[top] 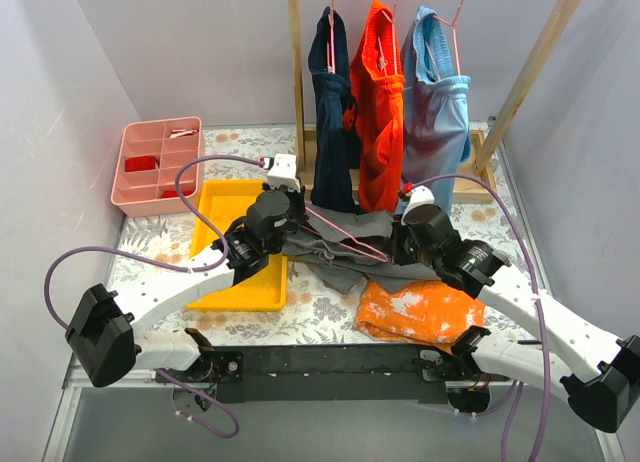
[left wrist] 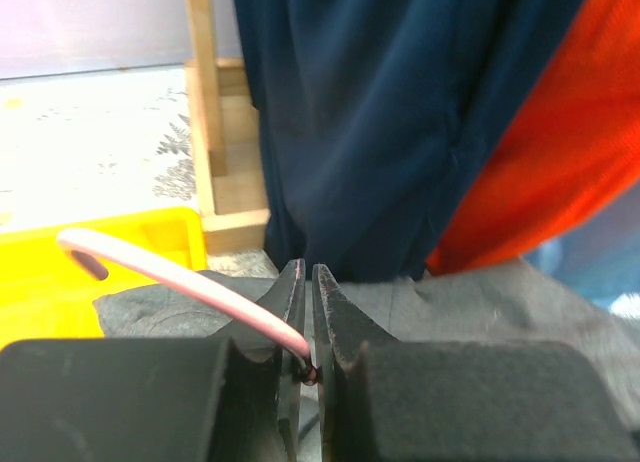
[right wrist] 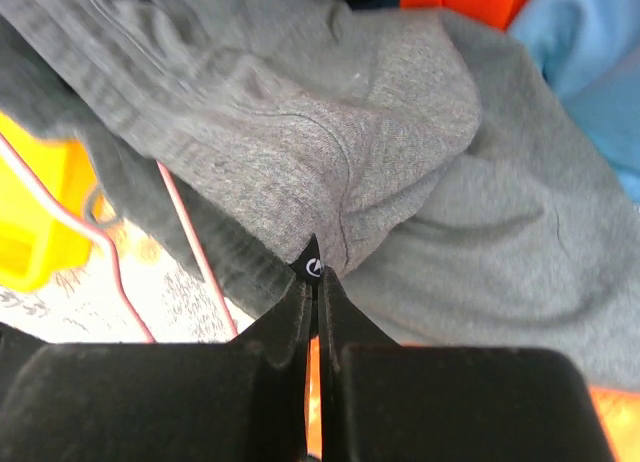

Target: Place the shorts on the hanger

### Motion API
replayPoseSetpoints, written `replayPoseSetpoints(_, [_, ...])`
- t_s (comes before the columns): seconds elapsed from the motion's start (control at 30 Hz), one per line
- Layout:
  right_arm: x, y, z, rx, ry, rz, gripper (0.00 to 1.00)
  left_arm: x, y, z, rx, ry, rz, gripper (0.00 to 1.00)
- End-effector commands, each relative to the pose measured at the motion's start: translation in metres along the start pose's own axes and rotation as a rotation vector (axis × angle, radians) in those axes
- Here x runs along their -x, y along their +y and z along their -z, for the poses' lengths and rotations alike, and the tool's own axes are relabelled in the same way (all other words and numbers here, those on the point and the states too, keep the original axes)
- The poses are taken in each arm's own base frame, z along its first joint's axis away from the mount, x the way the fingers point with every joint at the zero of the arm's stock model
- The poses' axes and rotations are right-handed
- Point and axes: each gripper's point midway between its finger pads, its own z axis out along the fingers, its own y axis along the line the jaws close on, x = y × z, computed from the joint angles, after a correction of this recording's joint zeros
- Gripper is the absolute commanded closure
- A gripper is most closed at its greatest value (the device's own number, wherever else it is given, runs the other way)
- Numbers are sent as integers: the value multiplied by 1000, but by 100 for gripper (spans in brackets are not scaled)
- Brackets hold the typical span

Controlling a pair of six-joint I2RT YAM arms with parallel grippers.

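So the left gripper (left wrist: 308, 282) is clamped tight on the hanger (left wrist: 180, 277), right at the base of the hook. The right gripper (right wrist: 312, 282) is pinched shut on a small fold of the shorts (right wrist: 400, 182).

What worries me is that the pinch on the cloth looks tiny. If the arms pull apart, it could slip out, or the whole garment could drag along instead of sliding over the wire. The thin wire could also twist in the left jaws. I honestly can't tell whether the wire is inside the fabric or just lying on top.

The shorts sit crumpled on the table between the two grippers, in front of the rack (top: 300, 82), beside the yellow tray (top: 225, 207), long side running roughly left to right. The hanger lies diagonally across them, hook toward the left arm.
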Motion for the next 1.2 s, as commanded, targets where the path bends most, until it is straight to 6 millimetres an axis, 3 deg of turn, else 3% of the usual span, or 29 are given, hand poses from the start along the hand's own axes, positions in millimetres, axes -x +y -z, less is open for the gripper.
replayPoseSetpoints(0.0, [-5,-3,9,-37,68,-43,99,23,27,-5,163,-85,-11,100])
replayPoseSetpoints(0.17, [-2,-6,21,-38,45,-78,99,20,33,-8,203,-90,-7,100])
replayPoseSetpoints(0.63, [33,32,46,57,109,-116,99,27,43,-8,263,-121,-7,100])
replayPoseSetpoints(0.73, [37,39,42,70,134,-126,99,36,43,-7,279,-136,-10,100])
replayPoseSetpoints(0.9, [70,62,50,138,89,-142,99,52,35,-3,297,-172,-37,100])
replayPoseSetpoints(1.17, [98,77,48,155,59,-166,99,99,20,13,276,-234,-16,100])
